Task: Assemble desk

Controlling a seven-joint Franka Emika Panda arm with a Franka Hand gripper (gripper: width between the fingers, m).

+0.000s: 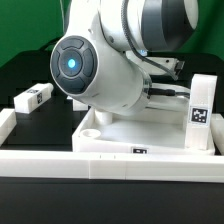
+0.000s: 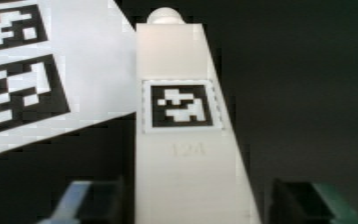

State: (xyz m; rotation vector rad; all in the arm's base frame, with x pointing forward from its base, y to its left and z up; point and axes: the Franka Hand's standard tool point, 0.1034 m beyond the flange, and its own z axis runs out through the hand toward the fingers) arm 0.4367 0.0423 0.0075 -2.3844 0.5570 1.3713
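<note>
In the wrist view a white leg point(image 2: 190, 130) with a square tag and a rounded peg at its far end runs straight out from between my gripper point(image 2: 197, 203). The dark fingers point(image 2: 91, 203) stand clear on both of its sides, so the gripper is not yet shut on it. In the exterior view the arm's body hides the gripper. The white tabletop point(image 1: 120, 130) lies below the arm. One leg point(image 1: 200, 110) stands upright at the tabletop's end on the exterior view's right. Another leg point(image 1: 35, 98) lies on the black table at the exterior view's left.
The marker board point(image 2: 34, 85) with large tags lies beside the leg in the wrist view. A long white border rail point(image 1: 100, 160) runs across the front of the exterior view. The table surface is black.
</note>
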